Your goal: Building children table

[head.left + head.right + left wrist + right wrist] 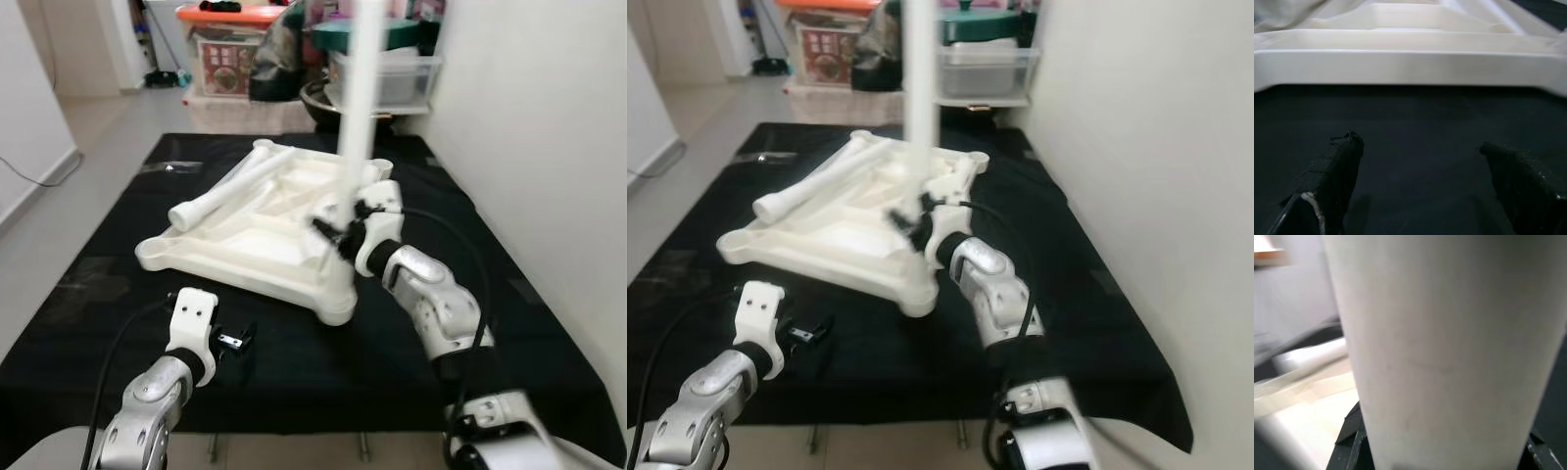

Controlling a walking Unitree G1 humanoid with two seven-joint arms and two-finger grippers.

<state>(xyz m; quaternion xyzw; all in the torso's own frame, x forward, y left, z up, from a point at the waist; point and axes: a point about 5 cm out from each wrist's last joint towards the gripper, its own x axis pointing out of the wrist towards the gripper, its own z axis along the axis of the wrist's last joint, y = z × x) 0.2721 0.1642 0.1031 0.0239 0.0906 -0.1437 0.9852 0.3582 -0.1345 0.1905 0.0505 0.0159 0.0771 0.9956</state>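
Observation:
A white plastic tabletop (245, 245) lies upside down on the black mat (88, 313). A white table leg (361, 88) stands upright at its right side, and my right gripper (338, 227) is shut on the leg's lower end. The leg (1449, 347) looms large in the right wrist view, black fingers on both sides of it. Another white leg (227, 188) lies loose across the tabletop's underside. My left gripper (233, 340) hovers open over the mat, just in front of the tabletop's near edge (1410, 66), with nothing between its fingers (1334, 176).
A white wall (549, 147) runs along the mat's right side. Plastic storage boxes (225, 59) and a shelf with bins (392, 69) stand beyond the mat's far end. Bare floor (59, 196) lies to the left.

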